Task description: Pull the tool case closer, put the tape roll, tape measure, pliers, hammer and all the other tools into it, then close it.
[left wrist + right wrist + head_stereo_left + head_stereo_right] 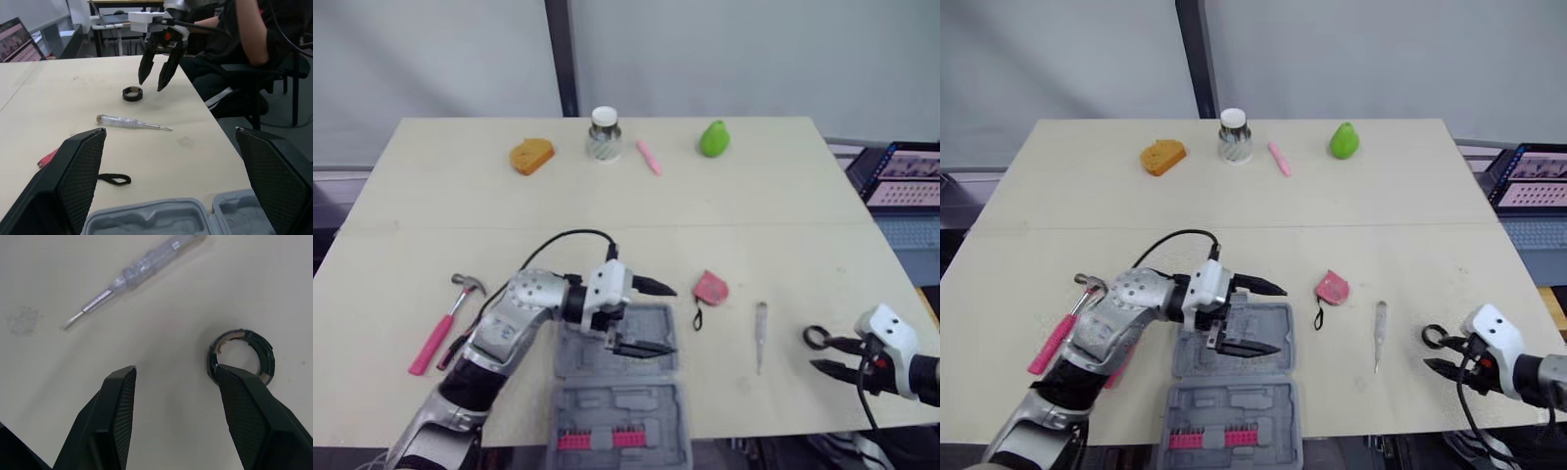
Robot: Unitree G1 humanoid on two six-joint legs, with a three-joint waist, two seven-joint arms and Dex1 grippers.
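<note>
The grey tool case (pixel 607 401) lies open at the table's front edge, with red bits in its near half. My left gripper (pixel 668 318) hovers open over the case's far half, holding nothing. A pink-handled hammer (pixel 440 328) lies to the left, and pink pliers handles (pixel 456 351) peek out beside my left arm. The pink tape measure (pixel 711 287) and a clear screwdriver (pixel 761 335) lie right of the case. My right gripper (pixel 176 369) is open low over the table, one fingertip at the black tape roll's (pixel 264 352) rim.
Along the far edge sit an orange sponge (pixel 531 155), a white-lidded jar (pixel 604 134), a pink marker (pixel 649 157) and a green pear (pixel 714 138). A laptop (pixel 906 181) stands off the right side. A seated person (pixel 254 29) is beyond the table's right end.
</note>
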